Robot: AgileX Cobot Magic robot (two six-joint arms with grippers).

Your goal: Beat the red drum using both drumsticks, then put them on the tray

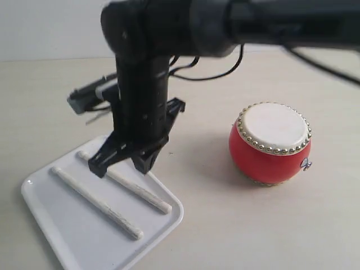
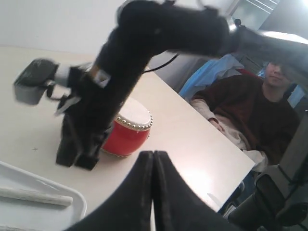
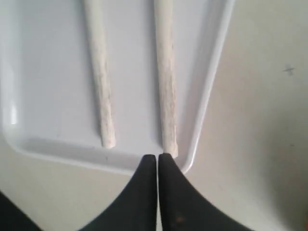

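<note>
Both drumsticks [image 1: 95, 201] [image 1: 132, 185] lie side by side on the white tray [image 1: 163, 225] at the front left. My right gripper [image 1: 121, 160] reaches across and hangs just above them, shut with nothing in it. In the right wrist view its shut tips [image 3: 157, 156] sit over the tray's rim [image 3: 207, 101], at the ends of the two sticks [image 3: 101, 91] [image 3: 166, 91]. The red drum [image 1: 270, 143] stands upright on the table to the right, apart from the tray. My left gripper [image 2: 153, 153] is shut and empty, off to the tray's side, facing the drum [image 2: 127, 134]; it does not show in the exterior view.
The right arm [image 1: 225, 22] spans the top of the exterior view and blocks part of the left wrist view. A seated person [image 2: 250, 110] is beyond the table's right-hand edge. Bare tabletop [image 1: 202, 169] lies between tray and drum.
</note>
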